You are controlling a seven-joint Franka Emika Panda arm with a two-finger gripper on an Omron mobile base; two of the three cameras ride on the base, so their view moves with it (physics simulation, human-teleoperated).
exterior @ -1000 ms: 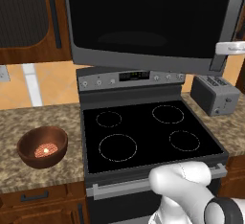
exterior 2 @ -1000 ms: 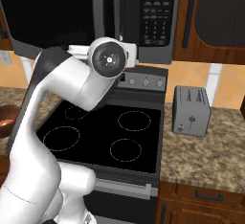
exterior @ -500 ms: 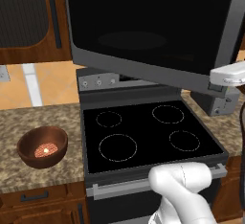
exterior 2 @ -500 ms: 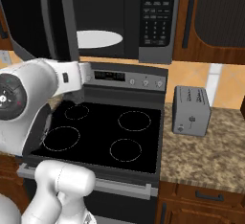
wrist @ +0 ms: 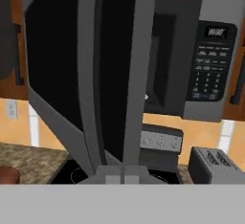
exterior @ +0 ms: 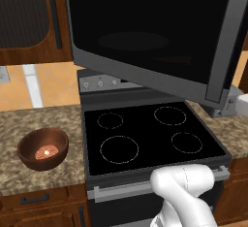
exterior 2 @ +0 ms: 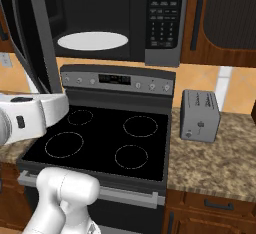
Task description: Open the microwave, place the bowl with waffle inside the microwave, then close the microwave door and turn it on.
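The microwave hangs over the stove with its white turntable plate showing inside. The microwave door stands swung wide open, its black glass facing the left base view. In the hand view the microwave door is edge-on, just past my gripper. The two tips are pressed together with nothing between them. The brown bowl sits on the counter left of the stove, well away from the gripper. The small orange waffle lies in the bowl.
A black stove lies under the microwave. The grey toaster stands on the counter to its right. The keypad is on the microwave's right side. My white forearm crosses the stove's left edge under the open door.
The door has swung further open. The gripper has gone from open to shut, and the arm has sunk lower beside the stove.
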